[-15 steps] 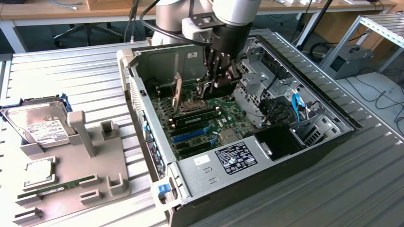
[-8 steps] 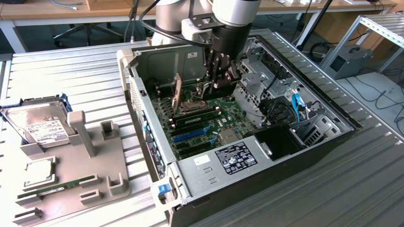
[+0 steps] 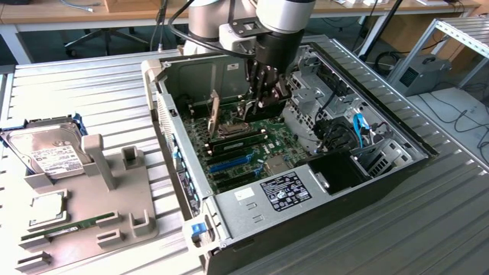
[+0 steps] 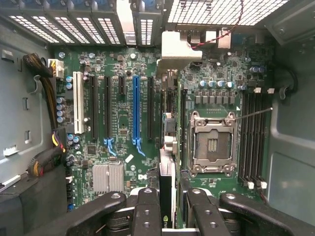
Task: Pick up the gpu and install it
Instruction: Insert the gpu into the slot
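Gripping 1 gpu (image 4: pixel 166 189): 1 gripper (image 4: pixel 167 209), inside case (image 3: pixel 397 134).

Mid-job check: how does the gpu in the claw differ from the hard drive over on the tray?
The thin black gpu card stands on edge, gripped by the claw; the silver hard drive with a white label rests untouched, broad face up. The gpu is inside the open computer case over the green motherboard; the drive sits outside it by the grey holder tray. Both are flat rectangular parts.
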`<state>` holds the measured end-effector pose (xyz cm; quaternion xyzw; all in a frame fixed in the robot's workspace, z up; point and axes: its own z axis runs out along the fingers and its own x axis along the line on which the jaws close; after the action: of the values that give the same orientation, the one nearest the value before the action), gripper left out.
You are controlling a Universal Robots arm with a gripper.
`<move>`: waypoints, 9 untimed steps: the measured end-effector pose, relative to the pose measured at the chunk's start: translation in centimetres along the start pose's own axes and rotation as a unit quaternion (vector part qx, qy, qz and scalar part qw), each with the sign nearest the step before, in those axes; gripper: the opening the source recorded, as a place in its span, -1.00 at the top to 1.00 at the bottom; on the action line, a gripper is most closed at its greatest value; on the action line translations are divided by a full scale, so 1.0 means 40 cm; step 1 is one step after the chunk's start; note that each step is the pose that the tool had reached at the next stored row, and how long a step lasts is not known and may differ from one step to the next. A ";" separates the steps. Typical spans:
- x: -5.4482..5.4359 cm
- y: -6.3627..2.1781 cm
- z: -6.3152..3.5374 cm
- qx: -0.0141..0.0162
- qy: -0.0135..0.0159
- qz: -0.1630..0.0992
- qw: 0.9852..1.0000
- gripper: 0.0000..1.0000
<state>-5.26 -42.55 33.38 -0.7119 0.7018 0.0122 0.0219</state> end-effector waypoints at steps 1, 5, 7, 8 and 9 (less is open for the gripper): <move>0.000 0.000 0.000 0.000 0.000 0.000 1.000 0.48; 0.002 0.001 0.002 0.000 0.000 0.000 1.000 0.48; 0.002 0.001 0.002 0.000 0.000 0.000 1.000 0.48; 0.003 0.001 0.003 0.000 0.000 0.000 1.000 0.48; 0.003 0.002 0.003 0.000 0.000 0.000 1.000 0.48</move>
<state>-5.32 -42.67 33.24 -0.7120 0.7018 0.0122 0.0218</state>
